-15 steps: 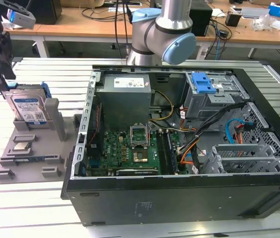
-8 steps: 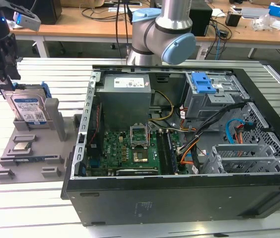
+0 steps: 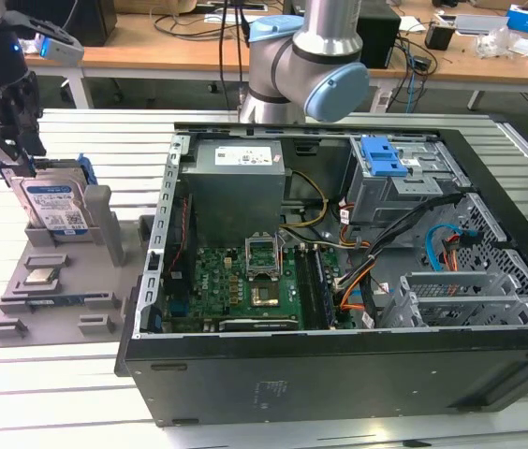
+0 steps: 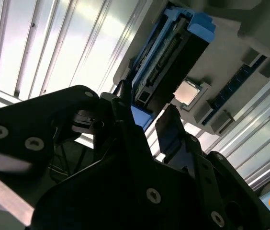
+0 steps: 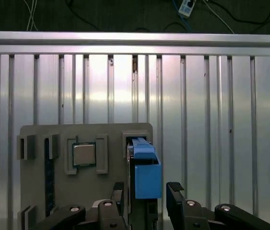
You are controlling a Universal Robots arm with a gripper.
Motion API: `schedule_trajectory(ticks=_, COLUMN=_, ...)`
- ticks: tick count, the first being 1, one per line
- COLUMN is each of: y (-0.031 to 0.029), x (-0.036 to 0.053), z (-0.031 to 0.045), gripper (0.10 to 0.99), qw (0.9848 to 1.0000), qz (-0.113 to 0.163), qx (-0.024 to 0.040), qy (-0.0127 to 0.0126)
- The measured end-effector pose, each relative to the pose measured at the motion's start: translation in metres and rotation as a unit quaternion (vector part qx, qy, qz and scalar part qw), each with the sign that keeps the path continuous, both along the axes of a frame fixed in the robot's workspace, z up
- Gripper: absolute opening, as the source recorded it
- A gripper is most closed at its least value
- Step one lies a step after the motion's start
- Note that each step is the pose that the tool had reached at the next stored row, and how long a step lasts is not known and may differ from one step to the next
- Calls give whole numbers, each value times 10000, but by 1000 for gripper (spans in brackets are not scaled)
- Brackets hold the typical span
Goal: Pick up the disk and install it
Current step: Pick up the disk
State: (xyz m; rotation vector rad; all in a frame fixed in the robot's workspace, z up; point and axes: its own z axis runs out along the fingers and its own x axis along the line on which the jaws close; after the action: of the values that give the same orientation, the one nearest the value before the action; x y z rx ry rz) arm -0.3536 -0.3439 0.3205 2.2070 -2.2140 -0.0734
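At the exterior view's far left, the pincer point(image 3: 19, 161) hangs over the disk point(image 3: 53, 208), which stands on edge in a slot of the grey tray point(image 3: 58, 313) on the desk point(image 3: 114, 150). In the first wrist view its fingers point(image 5: 175, 194) are spread open either side of the disk's blue frame, with a gap at one finger. A chip point(image 3: 39, 275) lies in the tray nearby.

Slatted metal table point(image 3: 53, 393) — wooden desks point(image 3: 142, 51) behind
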Motion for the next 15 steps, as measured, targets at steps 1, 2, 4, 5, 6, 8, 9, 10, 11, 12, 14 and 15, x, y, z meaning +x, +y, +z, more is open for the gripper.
schedule_trajectory(ticks=1, y=0, x=3, z=-32, gripper=478, qw=10000, qz=1, qx=0, qy=0)
schedule_trajectory(ticks=2, y=-1, x=12, z=-65, gripper=478, qw=10000, qz=2, qx=-1, qy=1)
schedule_trajectory(ticks=4, y=-1, x=26, z=-109, gripper=478, qw=10000, qz=1, qx=0, qy=0)
schedule_trajectory(ticks=5, y=-1, x=41, z=-155, gripper=478, qw=10000, qz=1, qx=0, qy=0)
schedule_trajectory(ticks=6, y=-1, x=53, z=-193, gripper=478, qw=10000, qz=1, qx=0, qy=0)
schedule_trajectory(ticks=8, y=-1, x=64, z=-236, gripper=478, qw=10000, qz=1, qx=-1, qy=1)
schedule_trajectory(ticks=9, y=0, x=78, z=-296, gripper=478, qw=10000, qz=0, qx=0, qy=0)
schedule_trajectory(ticks=10, y=0, x=80, z=-315, gripper=478, qw=10000, qz=0, qx=-1, qy=0)
schedule_trajectory(ticks=11, y=0, x=81, z=-332, gripper=478, qw=10000, qz=1, qx=-1, qy=0)
schedule_trajectory(ticks=12, y=-1, x=82, z=-355, gripper=478, qw=10000, qz=1, qx=-3, qy=0)
schedule_trajectory(ticks=14, y=-1, x=82, z=-365, gripper=478, qw=10000, qz=2, qx=-6, qy=1)
schedule_trajectory(ticks=15, y=-1, x=82, z=-365, gripper=478, qw=10000, qz=1, qx=-7, qy=1)
